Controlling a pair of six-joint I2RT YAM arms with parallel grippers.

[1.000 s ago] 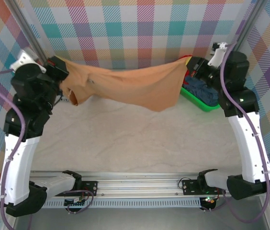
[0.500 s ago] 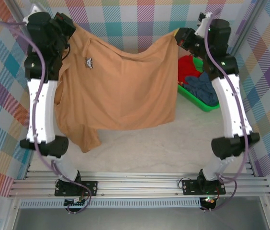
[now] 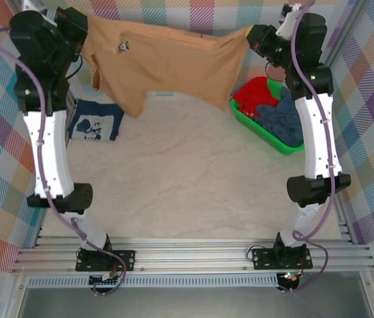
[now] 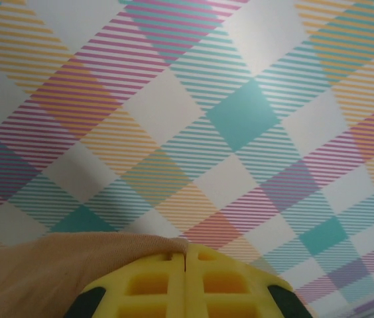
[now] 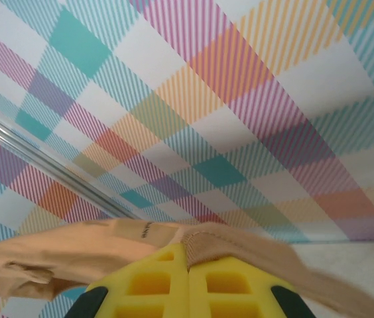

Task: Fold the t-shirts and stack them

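T-shirt (image 3: 174, 66), tan-orange, clamped by left claw (image 4: 186, 260) and right claw (image 5: 187, 255).

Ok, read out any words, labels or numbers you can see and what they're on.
Nothing can be read for certain.
On the tan-orange t-shirt: small grey mark, too small to read.
Same shirt, right wrist view: dark print, blurred.
On the navy t-shirt: white graphic, no legible words.

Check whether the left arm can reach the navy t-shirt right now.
Probably not yet. The left gripper is shut on the tan-orange t-shirt, stretched high between it and the right gripper. The navy t-shirt lies uncovered on the table beside that arm; only the occupied grip blocks it.
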